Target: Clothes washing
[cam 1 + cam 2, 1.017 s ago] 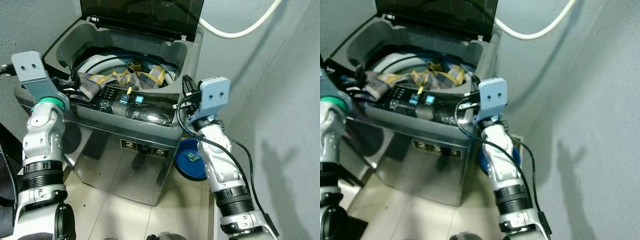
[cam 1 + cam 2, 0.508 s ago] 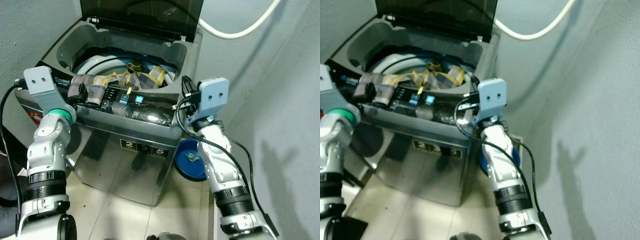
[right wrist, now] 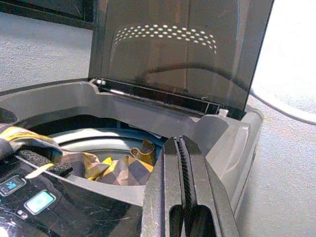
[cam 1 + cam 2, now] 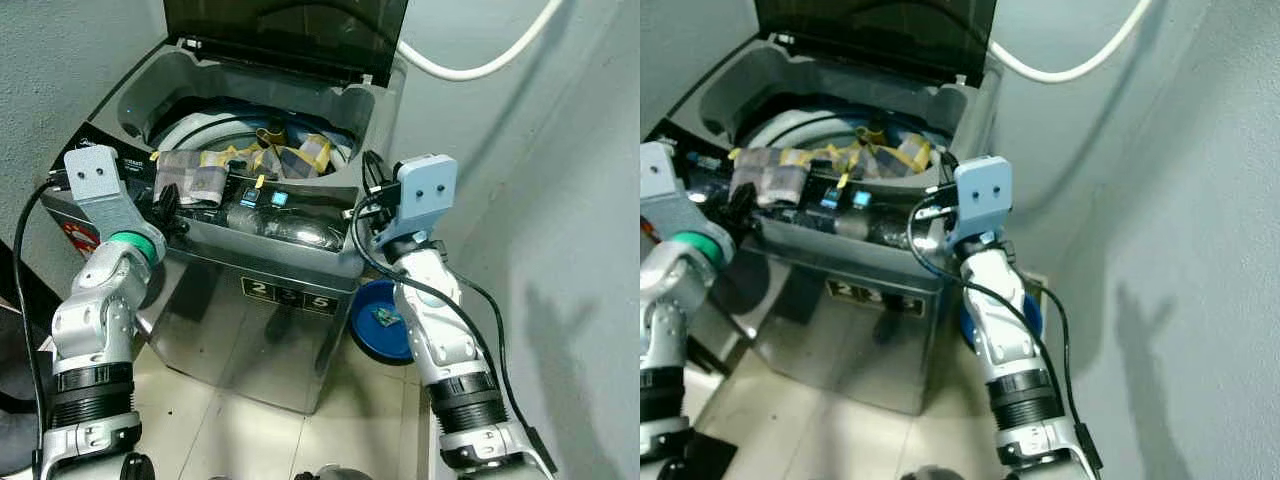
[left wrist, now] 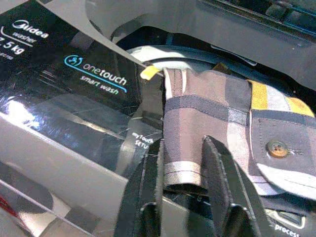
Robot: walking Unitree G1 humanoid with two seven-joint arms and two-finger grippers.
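Left hand (image 5: 180, 163): two black fingers spread, straddling the folded cuff end of the plaid shirt (image 5: 217, 118); pads not yet closed on the cloth, as judged from the wrist view. Positioned at the front left corner of the washing machine (image 4: 260, 310), just above the control panel (image 4: 275, 205), likely so that the overhanging cloth can be pinched and lifted clear of the buttons.

Plaid shirt: brown, grey and yellow check, draped half in and half out. Bulk lies inside the drum (image 4: 200, 130); cuff end rests across the front rim and onto the control panel. Must go fully into the drum before the lid (image 4: 285, 30) can come down; lid stands raised against the wall for that reason.

Right hand (image 3: 181, 163): fingers pressed together, holding nothing. Parked at the front right corner of the machine, above the panel edge, clear of the opening, presumably to leave room for the left arm.

Blue basin (image 4: 380, 320): on the floor beside the machine, under the right arm. White hose (image 4: 470, 68): along the wall behind.

Next step, as judged: close on cuff, lift, carry over rim, release into drum.
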